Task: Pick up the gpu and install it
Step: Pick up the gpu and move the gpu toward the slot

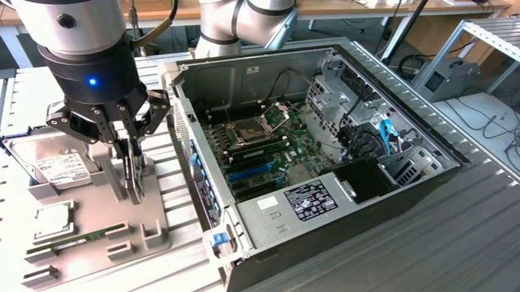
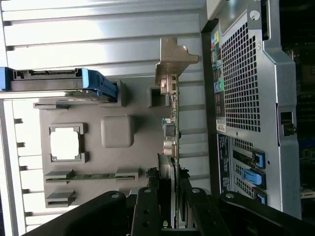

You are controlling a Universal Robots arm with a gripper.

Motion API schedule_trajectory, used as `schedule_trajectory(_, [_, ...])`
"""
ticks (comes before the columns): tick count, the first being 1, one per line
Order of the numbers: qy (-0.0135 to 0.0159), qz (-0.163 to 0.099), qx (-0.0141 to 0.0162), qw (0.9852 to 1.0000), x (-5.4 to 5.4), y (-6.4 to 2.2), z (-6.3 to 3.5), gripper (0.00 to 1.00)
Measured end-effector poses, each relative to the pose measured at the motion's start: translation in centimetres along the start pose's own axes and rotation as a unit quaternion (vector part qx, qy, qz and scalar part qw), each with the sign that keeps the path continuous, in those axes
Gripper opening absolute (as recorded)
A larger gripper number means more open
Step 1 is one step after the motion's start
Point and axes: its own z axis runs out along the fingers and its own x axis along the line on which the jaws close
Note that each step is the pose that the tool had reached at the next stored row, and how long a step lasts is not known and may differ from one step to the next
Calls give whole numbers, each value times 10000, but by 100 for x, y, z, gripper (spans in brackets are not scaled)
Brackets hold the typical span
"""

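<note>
- The pincer (image 1: 130, 149) points straight down and is clamped on the top edge of the gpu (image 1: 136, 179), with one finger on each face of the card.
- The gpu hangs upright above the grey holder tray (image 1: 89, 204), its lower edge clear of the slot.
- In the wrist view, its silver end bracket (image 2: 173, 59) sticks out at the end far from the fingers.
- In the exterior view, the hard drive (image 1: 57, 164) with a white label lies in the tray at 9 o'clock from the gpu.
- The square CPU (image 1: 53, 220) sits at 8 o'clock from the gpu, and the slim RAM stick (image 1: 77, 238) at 7 o'clock.
- The tray rests on the ribbed metal desk (image 1: 406, 249).
- At 3 o'clock from the gpu, just beside the tray, the computer case (image 1: 195, 131) lies open on its side.
- The green motherboard (image 1: 268, 158) is exposed inside the case.
</note>
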Motion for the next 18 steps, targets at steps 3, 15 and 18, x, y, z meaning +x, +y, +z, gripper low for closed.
schedule_trajectory(3, [0, 0, 2, 10000, 0, 1, -22, 26])
schedule_trajectory(15, [0, 0, 9, 10000, -3, 6, -112, 26])
schedule_trajectory(18, [-1, 0, 10, 10000, -3, 7, -132, 26])
